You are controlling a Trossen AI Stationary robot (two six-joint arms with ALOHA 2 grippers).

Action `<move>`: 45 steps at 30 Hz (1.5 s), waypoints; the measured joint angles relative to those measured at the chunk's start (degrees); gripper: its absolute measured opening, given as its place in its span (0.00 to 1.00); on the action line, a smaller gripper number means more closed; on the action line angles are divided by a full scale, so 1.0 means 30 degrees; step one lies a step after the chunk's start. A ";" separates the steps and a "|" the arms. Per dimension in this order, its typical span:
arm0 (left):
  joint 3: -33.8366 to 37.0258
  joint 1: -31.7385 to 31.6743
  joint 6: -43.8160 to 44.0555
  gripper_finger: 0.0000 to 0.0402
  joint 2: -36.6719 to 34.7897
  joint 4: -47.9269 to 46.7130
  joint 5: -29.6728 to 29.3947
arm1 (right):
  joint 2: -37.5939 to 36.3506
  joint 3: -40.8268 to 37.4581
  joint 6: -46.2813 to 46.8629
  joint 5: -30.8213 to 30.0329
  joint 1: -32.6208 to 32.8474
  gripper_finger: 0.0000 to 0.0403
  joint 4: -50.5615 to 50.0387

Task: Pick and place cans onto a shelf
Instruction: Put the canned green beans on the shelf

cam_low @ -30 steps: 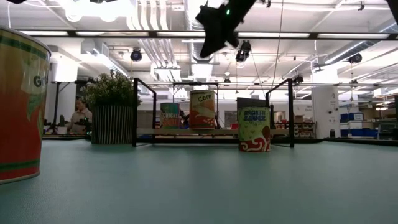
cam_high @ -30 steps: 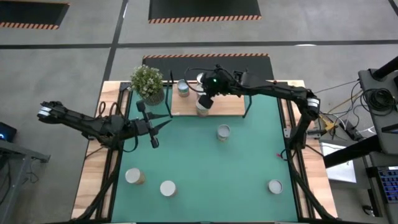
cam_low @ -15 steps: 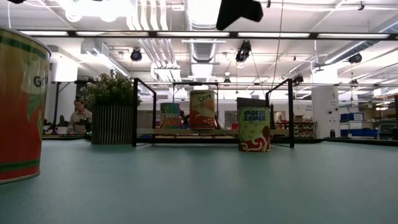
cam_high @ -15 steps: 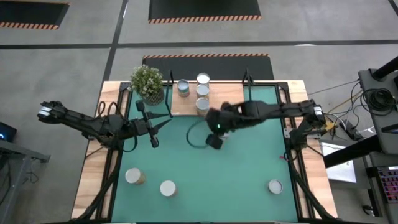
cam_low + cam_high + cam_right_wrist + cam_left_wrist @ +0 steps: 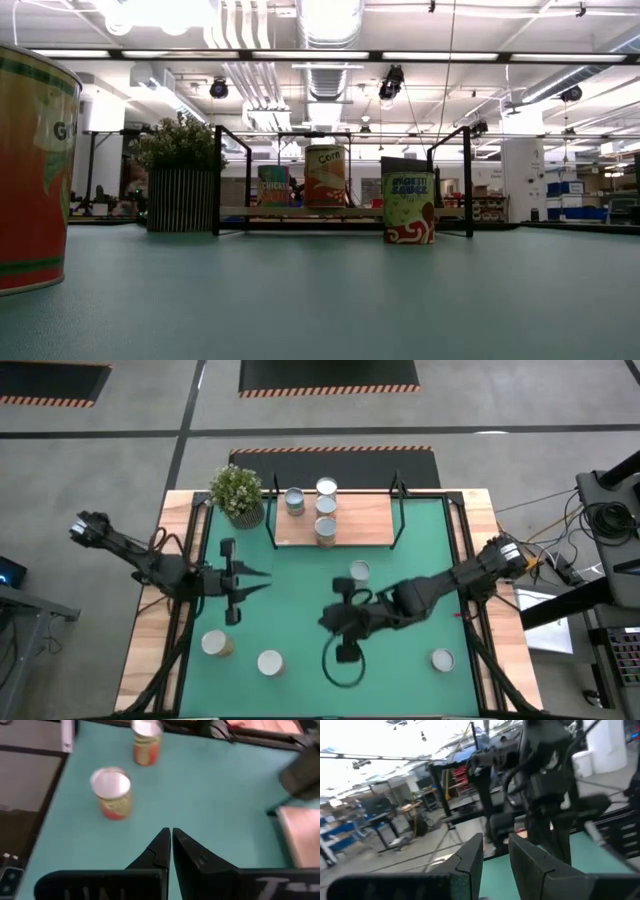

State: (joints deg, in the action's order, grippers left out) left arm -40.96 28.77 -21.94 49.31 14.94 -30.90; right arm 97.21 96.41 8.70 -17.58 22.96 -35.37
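Observation:
The wooden shelf [image 5: 360, 530] stands at the mat's far edge with four cans on it [image 5: 326, 528], [image 5: 326, 488], [image 5: 295, 501]; it also shows in the low view [image 5: 340, 212]. One can [image 5: 359, 571] stands on the green mat near the shelf. Three more cans stand near the front edge [image 5: 213, 644], [image 5: 270, 662], [image 5: 442, 659]. My right gripper [image 5: 326, 622] is shut and empty above the mat's middle, pointing at the two front-left cans [image 5: 111, 792], [image 5: 146, 742]. My left gripper [image 5: 258, 576] is slightly open and empty over the mat's left side.
A potted plant [image 5: 237, 493] stands left of the shelf. Black frame posts [image 5: 217, 180] rise at the shelf's ends. A cable loop [image 5: 340, 665] hangs under my right arm. One can [image 5: 30, 170] stands close to the low camera.
My right gripper has swung away from the shelf, toward the table's near edge and a little left, and now points at the front-left cans. The four cans on the shelf have stayed put. My left gripper has shifted slightly toward the near edge.

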 joint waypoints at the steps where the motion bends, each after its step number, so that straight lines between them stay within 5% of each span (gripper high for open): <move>1: -0.0158 0.0506 0.0188 0.19 0.0109 -0.0015 -0.0439 | 0.0110 -0.0283 -0.0313 0.0014 0.0087 0.02 0.0820; 8: -0.0961 0.3679 0.1593 0.19 0.0463 -0.0030 -0.6489 | 0.1470 -0.1563 -0.1865 -0.0020 0.0061 0.02 0.5600; 20: -0.1117 0.4641 0.0992 0.19 0.0434 -0.0864 -0.6533 | 0.5180 0.0791 -0.2929 0.0884 0.0009 0.08 0.8181; 26: -0.1117 0.4641 0.0992 0.19 0.0434 -0.0964 -0.6534 | 0.7190 0.2947 -0.1167 0.1374 0.0104 0.27 0.7590; 38: -0.1095 0.4627 0.0933 0.19 0.0434 -0.0923 -0.6533 | 1.1002 0.8078 -0.0119 0.1625 0.0104 0.83 0.4356; 45: -0.1088 0.4627 0.0919 0.19 0.0434 -0.1005 -0.6533 | 1.1895 0.8994 0.0192 0.2520 0.0006 0.94 0.3593</move>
State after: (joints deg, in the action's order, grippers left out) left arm -44.23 42.65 -19.18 50.61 11.93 -50.50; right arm 132.89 123.39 9.28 -10.02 22.97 -24.60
